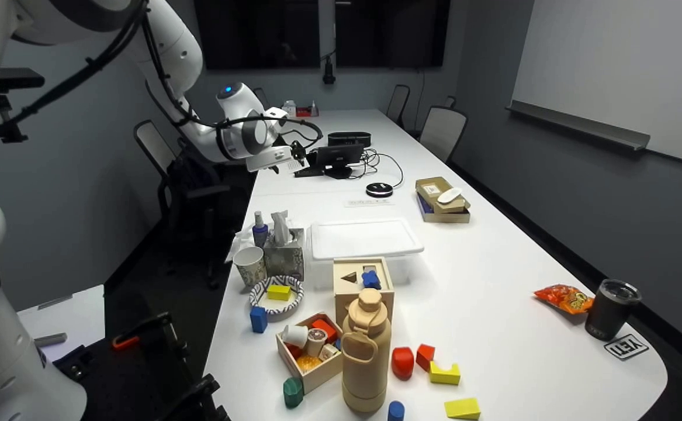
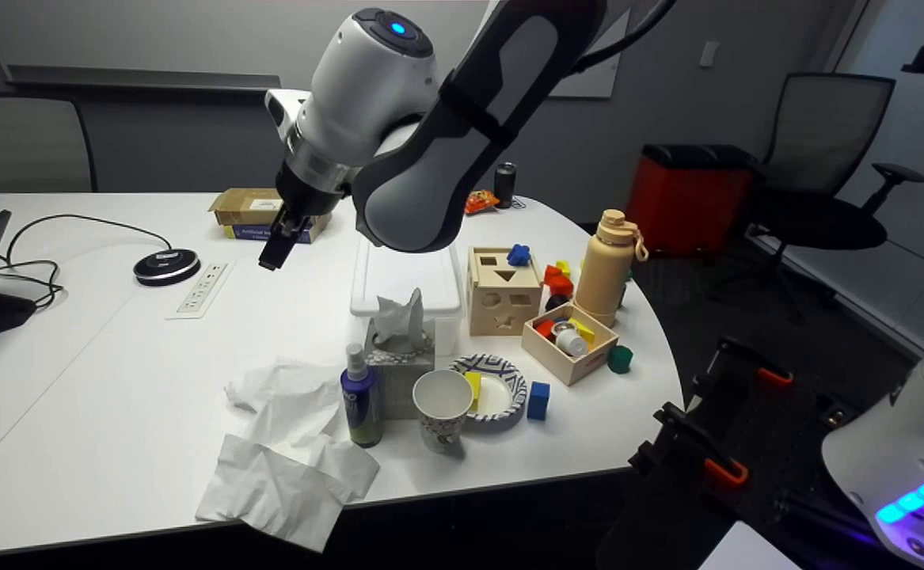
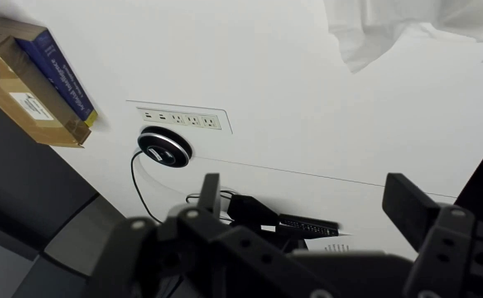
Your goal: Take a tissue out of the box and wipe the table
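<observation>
One pincer (image 3: 306, 188), two fingers (image 3: 407, 207) apart, one tissue box (image 1: 286, 263), one table (image 2: 105, 419)

The arm (image 1: 177, 47) was white with grey panels (image 2: 406, 194), a blue light (image 2: 398, 28) on a dark cap (image 2: 420, 43) and black cable (image 1: 270, 118) along it. The end effector (image 3: 309, 198) was black, dotted with pale screw heads (image 3: 192, 214).

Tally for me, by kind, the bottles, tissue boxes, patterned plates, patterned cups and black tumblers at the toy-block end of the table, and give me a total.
Bottles: 2, a spray bottle and a tan bottle
Tissue box: 1
Patterned plate: 1
Patterned cup: 1
Black tumbler: 1
Total: 6
</observation>
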